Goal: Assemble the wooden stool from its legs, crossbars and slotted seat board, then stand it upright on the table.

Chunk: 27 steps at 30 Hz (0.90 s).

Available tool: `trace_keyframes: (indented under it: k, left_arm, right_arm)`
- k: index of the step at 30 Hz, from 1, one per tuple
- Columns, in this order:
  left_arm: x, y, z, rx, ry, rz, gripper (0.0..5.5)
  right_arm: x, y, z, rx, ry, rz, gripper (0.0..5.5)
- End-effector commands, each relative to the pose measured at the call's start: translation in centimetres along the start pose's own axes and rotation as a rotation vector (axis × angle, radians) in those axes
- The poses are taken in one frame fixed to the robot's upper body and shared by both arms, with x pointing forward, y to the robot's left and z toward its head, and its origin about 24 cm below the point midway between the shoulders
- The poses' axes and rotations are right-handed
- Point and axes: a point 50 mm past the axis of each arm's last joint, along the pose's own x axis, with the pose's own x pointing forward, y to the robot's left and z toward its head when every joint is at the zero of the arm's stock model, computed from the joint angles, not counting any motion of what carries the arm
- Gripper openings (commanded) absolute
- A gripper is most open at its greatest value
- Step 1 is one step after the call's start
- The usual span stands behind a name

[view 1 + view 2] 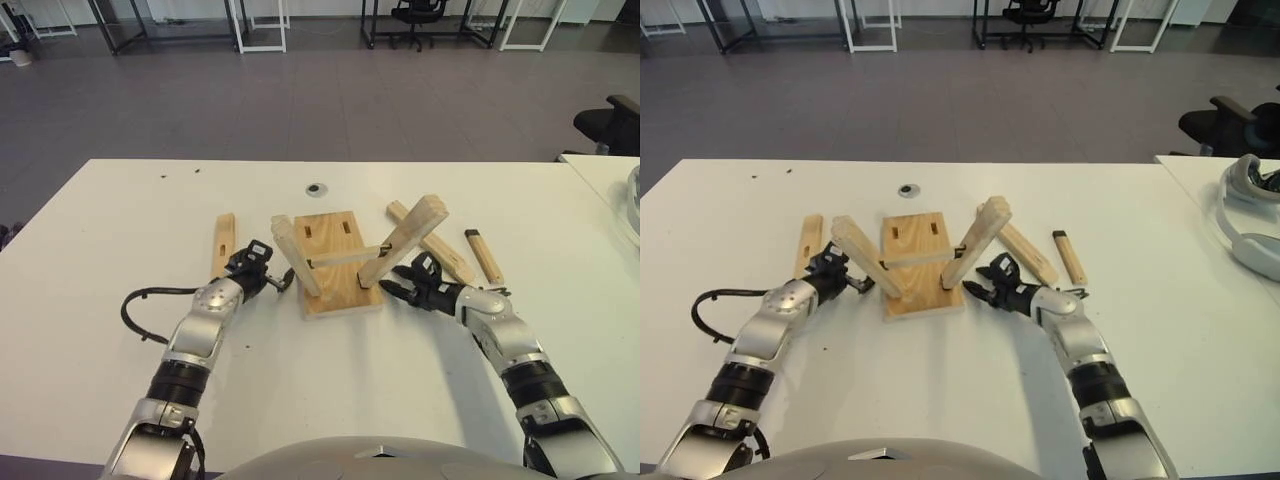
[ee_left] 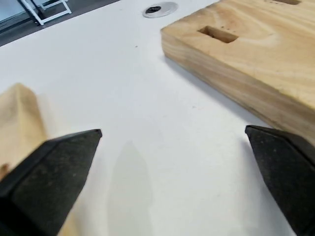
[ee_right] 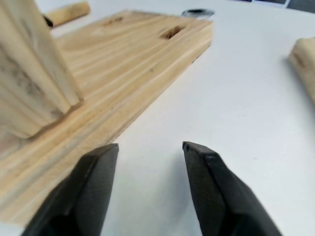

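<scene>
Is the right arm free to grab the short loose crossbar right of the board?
Probably yes: the crossbar lies uncovered just right of the open right claw, with nothing on it, though a loose leg lies between them.

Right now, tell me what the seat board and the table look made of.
Seat board: bare pale wood, likely pine, with visible grain lines and cut slots. Table: smooth, even white top, perhaps laminate; its core cannot be seen.
</scene>
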Motion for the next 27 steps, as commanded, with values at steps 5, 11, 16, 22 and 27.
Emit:
trace_keyframes:
  k: [5, 11, 16, 22, 27]
  left_arm:
    - [-12.3, 0.9, 14.3, -0.264, -0.836, 0.029, 5.38]
    - [-14.3, -1.1, 19.4, -0.219, -0.952, -0.11, 5.38]
    - [-9.8, -2.9, 16.1, -0.169, -0.589, -0.137, 5.38]
    - [-6.4, -3.9, 10.4, -0.136, -0.276, -0.088, 5.38]
    - [-8.9, -2.7, 16.0, -0.209, -0.61, -0.049, 5.38]
  right_arm:
    - [-6.2, -0.4, 17.0, 0.191, -0.737, 0.077, 2.47]
    - [-6.2, 2.4, 21.2, 0.283, -0.811, 0.257, 2.47]
    - [-3.0, 3.3, 15.4, 0.369, -0.515, 0.22, 2.47]
    - [-1.2, 5.2, 13.4, 0.36, -0.448, 0.245, 2.47]
    - [-2.5, 5.2, 16.6, 0.336, -0.63, 0.21, 2.47]
